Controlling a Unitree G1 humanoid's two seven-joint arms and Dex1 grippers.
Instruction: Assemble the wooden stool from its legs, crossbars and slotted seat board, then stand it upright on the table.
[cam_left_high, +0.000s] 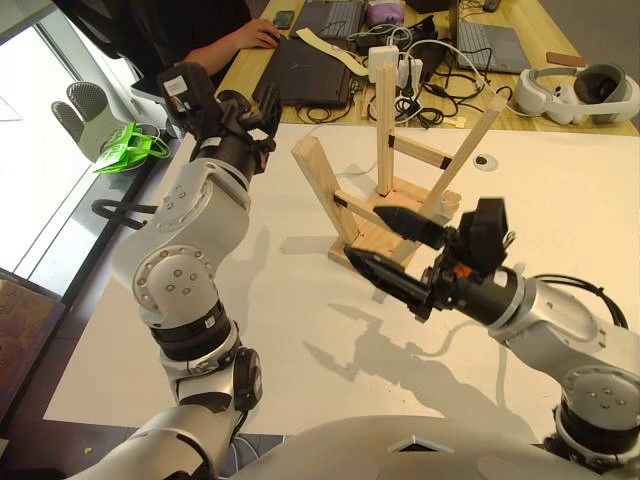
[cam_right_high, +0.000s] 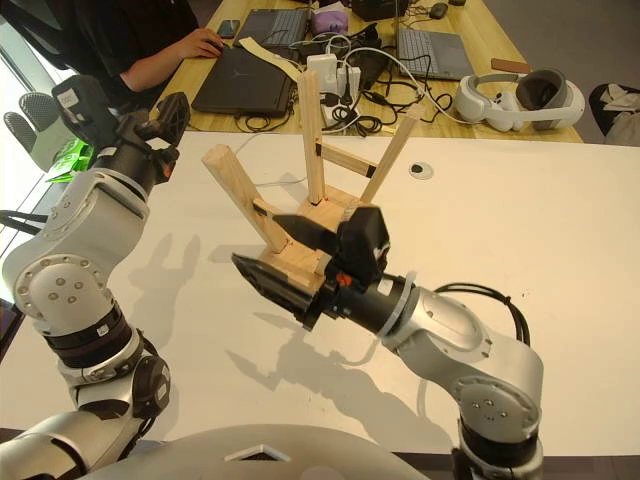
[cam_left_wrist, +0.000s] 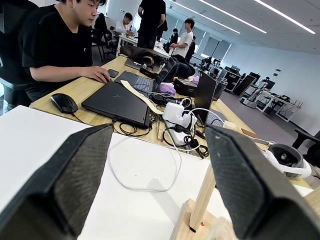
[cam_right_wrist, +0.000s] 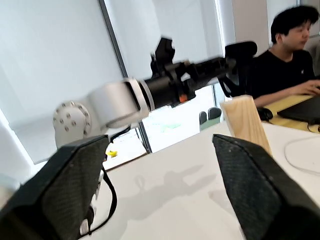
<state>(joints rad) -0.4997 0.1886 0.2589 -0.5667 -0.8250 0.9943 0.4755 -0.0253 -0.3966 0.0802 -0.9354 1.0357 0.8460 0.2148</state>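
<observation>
Both arms wore rounded silver-grey shells. The left arm (cam_left_high: 190, 250) had round joint caps ringed with small screws. Black cables (cam_right_high: 505, 305) looped at 2 o'clock of the right arm (cam_left_high: 560, 320). The wrists and the textured fingers (cam_right_wrist: 75, 185) were black, and an orange-red mark (cam_left_high: 460, 272) sat at the right wrist.

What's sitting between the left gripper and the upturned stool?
Bare white table top, apart from a thin white cable loop lying on it. The left wrist view shows this, looking out past the open left gripper toward the stool.
</observation>
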